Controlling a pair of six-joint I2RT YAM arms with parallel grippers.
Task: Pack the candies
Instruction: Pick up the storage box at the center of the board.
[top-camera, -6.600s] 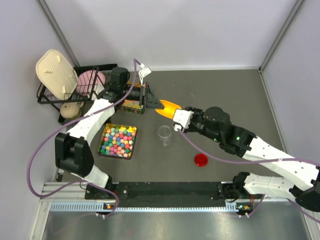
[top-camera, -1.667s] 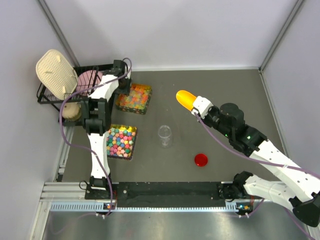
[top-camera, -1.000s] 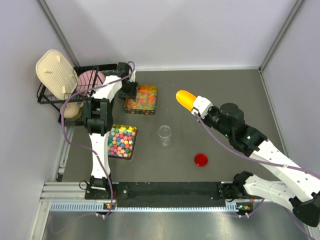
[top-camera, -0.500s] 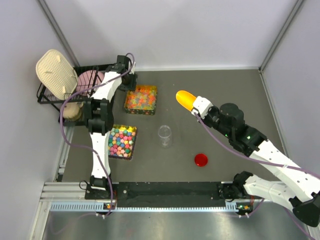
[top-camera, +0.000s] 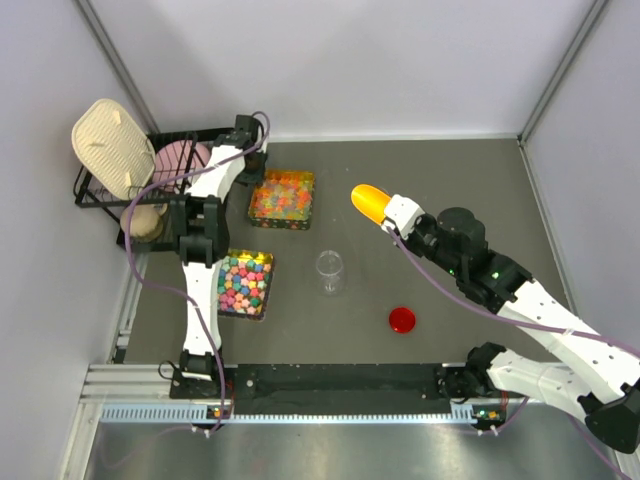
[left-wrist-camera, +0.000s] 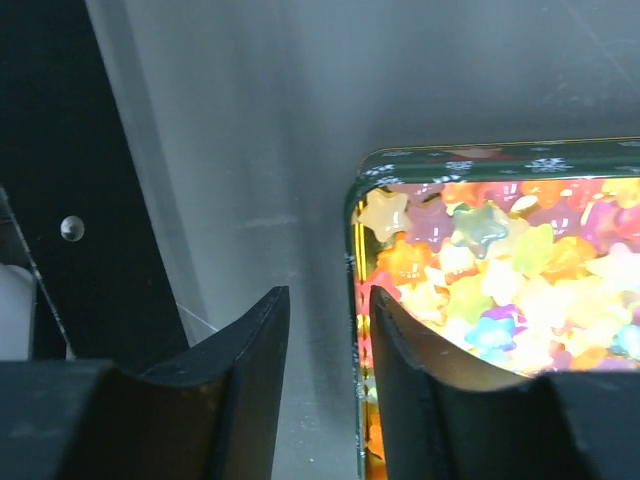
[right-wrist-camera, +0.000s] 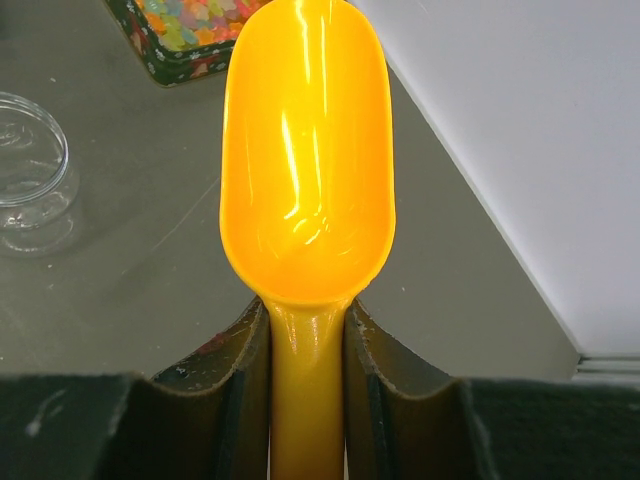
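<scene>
My left fingers (left-wrist-camera: 252, 352) stand apart, straddling the near left wall of the green tin (left-wrist-camera: 354, 250): one finger is outside over the bare grey table (left-wrist-camera: 300, 150), the other hangs over the inside edge, and I see a gap between the outer finger and the wall, so I am not clenched on it. The candies (left-wrist-camera: 480, 270), small star-like pieces in orange, yellow, pink and pale green, fill that tin nearly to its rim. From the top view the tin sits toward the far left of the table, just right of the black wire rack (top-camera: 150, 182), with my left arm reaching over its far left corner. My right fingers (right-wrist-camera: 245, 372) are clenched on the handle of the orange scoop (right-wrist-camera: 308, 150), which I hold in the air with its bowl empty and facing up, well right of the tin. The clear jar (top-camera: 329, 270) stands open near the middle of the table, between the tin and the red lid (top-camera: 402, 320) lying flat nearer my bases. A second tray of chunkier bright candies (top-camera: 238, 283) sits to the left of the jar, nearer than the tin.
</scene>
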